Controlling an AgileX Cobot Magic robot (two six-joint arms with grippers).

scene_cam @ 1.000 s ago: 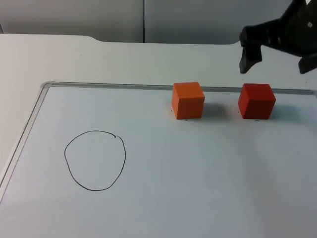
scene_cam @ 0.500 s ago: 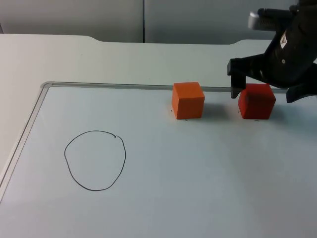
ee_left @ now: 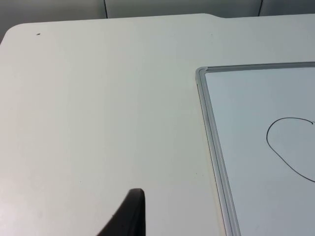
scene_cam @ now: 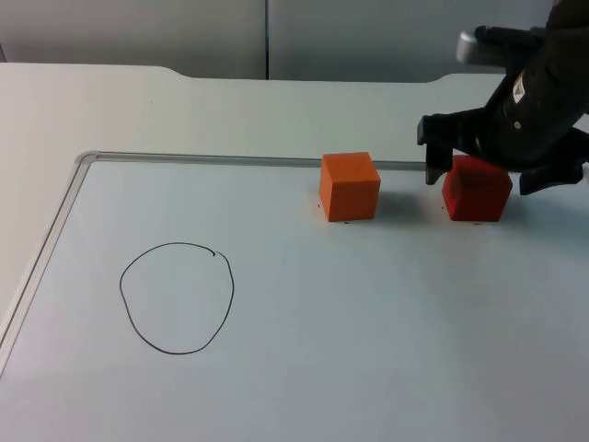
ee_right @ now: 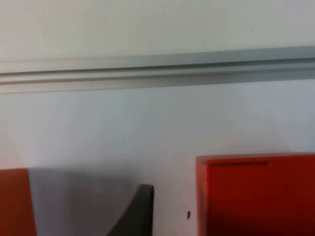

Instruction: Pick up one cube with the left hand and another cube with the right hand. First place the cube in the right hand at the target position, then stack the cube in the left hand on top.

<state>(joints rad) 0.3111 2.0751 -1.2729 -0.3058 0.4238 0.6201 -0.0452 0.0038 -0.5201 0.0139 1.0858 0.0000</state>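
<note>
Spread wide, the right gripper (scene_cam: 479, 170) straddles the red cube (scene_cam: 477, 190) at the right of the top view: one black finger hangs just left of the cube, the other just past its right side, and neither can be seen pressing on it. Nothing is held.

Largest of all is the white table (scene_cam: 184, 106), running across the upper part of the top view. On it lies a whiteboard (scene_cam: 368, 350) with a grey metal frame, taking up most of the lower part. A circle (scene_cam: 177, 297) drawn in black line sits at the board's lower left, well apart from both cubes.

Both cubes stand on the board near its far rail. The orange cube (scene_cam: 349, 187) is at the centre, with sharp edges and a lighter top face. The red cube is at its right, a clear gap between them, its top partly covered by the gripper.

In the right wrist view the red cube (ee_right: 256, 194) stands beside a black fingertip (ee_right: 138, 211), with bare board between them.

The left arm waits; its wrist view looks onto the board's corner, and I cannot tell how its jaws stand.
</note>
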